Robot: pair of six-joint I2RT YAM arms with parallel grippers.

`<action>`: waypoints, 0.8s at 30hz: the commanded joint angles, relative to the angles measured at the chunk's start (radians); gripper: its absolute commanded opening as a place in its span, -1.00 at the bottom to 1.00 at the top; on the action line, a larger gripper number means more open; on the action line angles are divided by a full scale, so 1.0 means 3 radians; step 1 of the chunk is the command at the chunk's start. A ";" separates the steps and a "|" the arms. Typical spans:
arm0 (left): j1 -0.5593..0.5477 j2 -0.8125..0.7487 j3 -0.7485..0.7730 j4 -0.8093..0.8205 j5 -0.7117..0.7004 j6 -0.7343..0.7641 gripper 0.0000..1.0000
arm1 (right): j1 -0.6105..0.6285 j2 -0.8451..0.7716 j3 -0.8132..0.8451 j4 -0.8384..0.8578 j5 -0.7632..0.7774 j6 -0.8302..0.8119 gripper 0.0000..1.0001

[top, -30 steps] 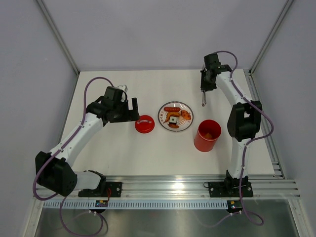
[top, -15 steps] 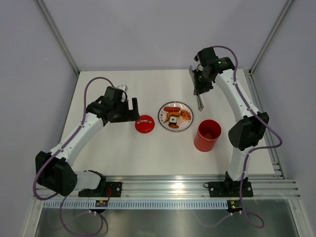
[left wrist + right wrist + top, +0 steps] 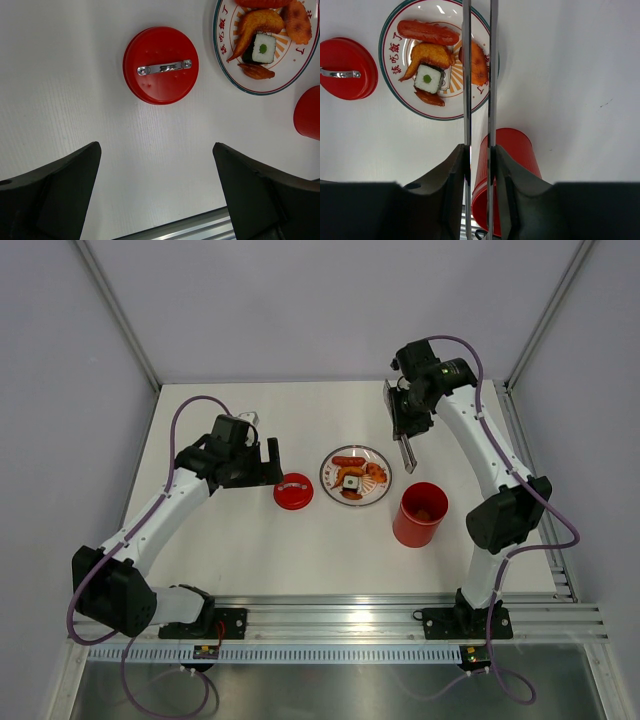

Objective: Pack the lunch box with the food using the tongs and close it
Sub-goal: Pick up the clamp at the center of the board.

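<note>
The red lunch box stands open and upright right of the white plate. Its lid lies flat to the plate's left. On the plate lies the food: a sausage, fried pieces and a black-and-white roll. My right gripper is shut on the tongs, held above the table behind the lunch box. In the right wrist view the two tong arms run parallel, slightly apart, over the plate's right edge. My left gripper hangs open just left of the lid, holding nothing.
The lunch box sits directly below my right gripper in its wrist view. An aluminium rail runs along the table's near edge. Grey walls enclose the back and sides.
My right arm has swung the tongs from the back right toward the plate, and the tong arms now stand slightly wider apart. The left arm has not moved.
</note>
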 commanded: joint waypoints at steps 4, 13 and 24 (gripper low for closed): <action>0.0013 -0.0069 0.0008 0.0117 0.0030 0.0044 0.98 | 0.0039 -0.0024 0.0144 -0.0092 0.0142 -0.0061 -0.27; -0.0124 -0.0126 0.0033 0.0153 0.0091 -0.0022 0.98 | 0.0034 -0.0044 0.0144 -0.0072 0.0208 -0.0066 -0.24; -0.1136 0.0185 0.0498 0.0321 0.0061 -0.0702 0.98 | -0.0037 -0.0136 0.0063 0.0245 0.0653 0.0169 -0.27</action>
